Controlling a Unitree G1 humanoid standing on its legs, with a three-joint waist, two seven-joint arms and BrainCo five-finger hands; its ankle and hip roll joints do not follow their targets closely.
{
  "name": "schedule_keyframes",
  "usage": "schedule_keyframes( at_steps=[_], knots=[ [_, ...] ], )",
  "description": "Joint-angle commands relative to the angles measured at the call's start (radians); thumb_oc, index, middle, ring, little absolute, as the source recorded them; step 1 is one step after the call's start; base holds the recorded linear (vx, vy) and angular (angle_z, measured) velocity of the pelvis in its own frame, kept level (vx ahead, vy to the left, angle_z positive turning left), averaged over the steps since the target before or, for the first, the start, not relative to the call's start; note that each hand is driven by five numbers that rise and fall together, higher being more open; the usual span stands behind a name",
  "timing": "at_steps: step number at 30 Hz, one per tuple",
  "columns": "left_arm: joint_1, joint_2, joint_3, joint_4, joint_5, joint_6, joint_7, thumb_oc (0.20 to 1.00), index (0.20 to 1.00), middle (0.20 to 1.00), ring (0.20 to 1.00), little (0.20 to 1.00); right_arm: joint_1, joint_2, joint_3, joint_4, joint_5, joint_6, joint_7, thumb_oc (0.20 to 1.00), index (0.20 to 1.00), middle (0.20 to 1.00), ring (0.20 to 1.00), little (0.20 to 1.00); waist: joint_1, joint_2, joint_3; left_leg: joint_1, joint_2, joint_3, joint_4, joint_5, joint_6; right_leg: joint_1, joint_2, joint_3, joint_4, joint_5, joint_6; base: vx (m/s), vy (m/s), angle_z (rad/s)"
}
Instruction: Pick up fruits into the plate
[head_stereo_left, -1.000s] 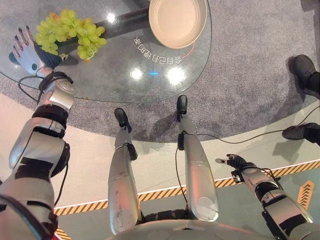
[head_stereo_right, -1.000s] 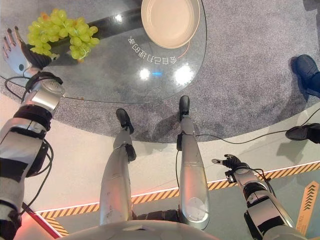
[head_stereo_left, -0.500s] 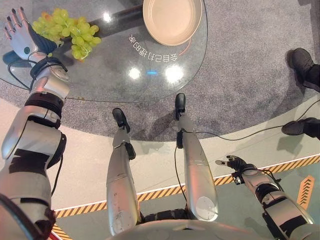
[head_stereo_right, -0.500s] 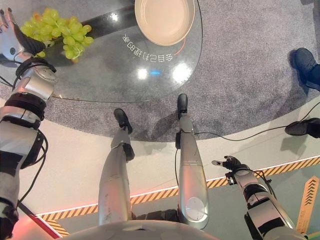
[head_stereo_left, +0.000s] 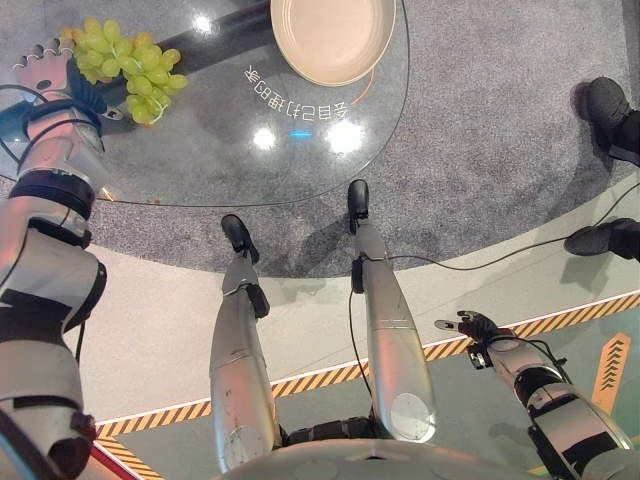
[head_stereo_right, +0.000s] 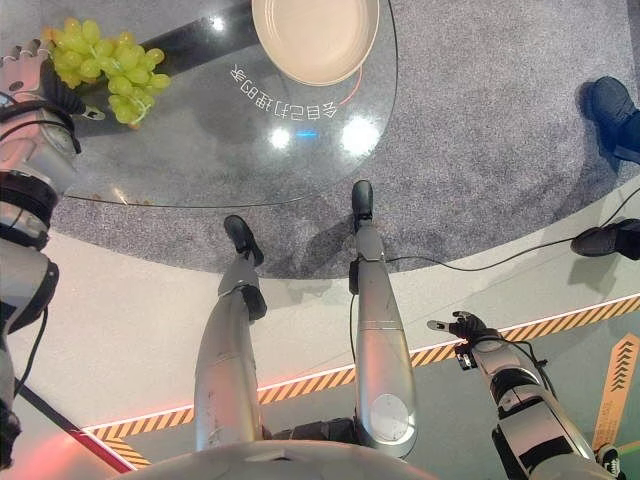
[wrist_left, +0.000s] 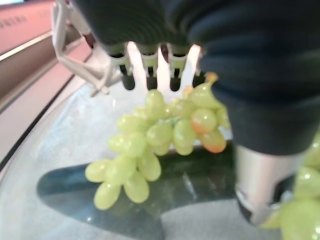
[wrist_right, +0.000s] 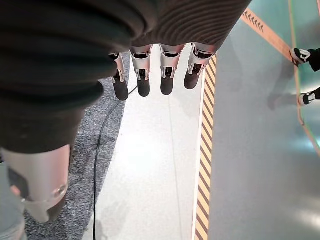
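Glass table (head_stereo_left: 200, 150), left hand (head_stereo_left: 48, 72) now nearer the grapes (head_stereo_left: 125, 65), fingers straight

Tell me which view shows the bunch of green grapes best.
The left wrist view: the bunch of green grapes lies close up on the glass table, just past the left hand, whose fingers are open. Both eye views show it small, far off beside that hand.

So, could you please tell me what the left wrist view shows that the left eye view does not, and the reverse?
The left wrist view alone shows the bunch of green grapes close up, seen past the left hand. The left eye view alone shows the round beige plate, the right hand low over the floor, and a person's dark shoes. Both show the grapes on the round glass table.
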Motion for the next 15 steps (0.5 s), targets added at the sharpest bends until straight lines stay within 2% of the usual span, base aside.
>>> schedule_keyframes(
  at_steps=[1,4,8,9,11,15],
  knots=[
    [0.053,0.023,-0.034,0.013,0.048,-0.022,-0.111,1.000,1.000,1.000,1.000,1.000,0.123,-0.098,-0.010,-0.033,0.013,0.010,-0.013,1.000,1.000,1.000,1.000,1.000,-0.026,0.017,-0.012,-0.039,-0.107,0.018,0.101,-0.152,0.035,-0.007,0.092,-0.002,0.067,-0.115,-0.023,0.01,0.010,-0.05],
    [0.047,0.034,-0.051,0.007,0.073,0.055,-0.082,1.000,1.000,1.000,1.000,1.000,0.127,-0.104,-0.014,-0.050,0.023,0.014,-0.008,1.000,1.000,1.000,1.000,1.000,-0.028,0.018,-0.012,-0.047,-0.103,0.020,0.105,-0.153,0.034,-0.015,0.090,-0.001,0.068,-0.113,-0.021,0.02,-0.002,-0.05],
    [0.049,0.039,-0.020,0.033,0.100,0.150,0.038,1.000,1.000,1.000,1.000,1.000,0.138,-0.097,-0.012,-0.049,0.026,-0.004,0.009,1.000,1.000,1.000,1.000,1.000,-0.029,0.009,-0.012,-0.052,-0.102,0.013,0.101,-0.149,0.034,-0.016,0.092,0.002,0.056,-0.106,-0.021,0.01,-0.015,-0.03],
    [0.050,0.040,-0.015,0.038,0.099,0.160,0.055,1.000,1.000,1.000,1.000,1.000,0.140,-0.096,-0.010,-0.049,0.028,-0.006,0.010,1.000,1.000,1.000,1.000,1.000,-0.029,0.008,-0.012,-0.052,-0.102,0.012,0.100,-0.149,0.033,-0.016,0.093,0.002,0.053,-0.105,-0.021,0.00,-0.041,0.00],
    [0.050,0.040,0.028,0.078,0.095,0.184,0.170,1.000,1.000,1.000,1.000,1.000,0.146,-0.085,-0.001,-0.048,0.039,-0.017,0.018,1.000,1.000,1.000,1.000,1.000,-0.029,-0.005,-0.012,-0.050,-0.099,0.008,0.091,-0.145,0.031,-0.009,0.095,0.000,0.038,-0.100,-0.021,-0.01,-0.064,0.01],
    [0.029,0.034,0.072,0.146,0.111,0.204,0.308,1.000,1.000,1.000,1.000,1.000,0.142,-0.072,0.014,-0.036,0.050,-0.026,0.027,1.000,1.000,1.000,1.000,1.000,-0.028,-0.026,-0.012,-0.059,-0.095,-0.006,0.091,-0.143,0.029,-0.012,0.102,0.000,0.039,-0.098,-0.024,-0.01,-0.042,0.03]
  ],
)
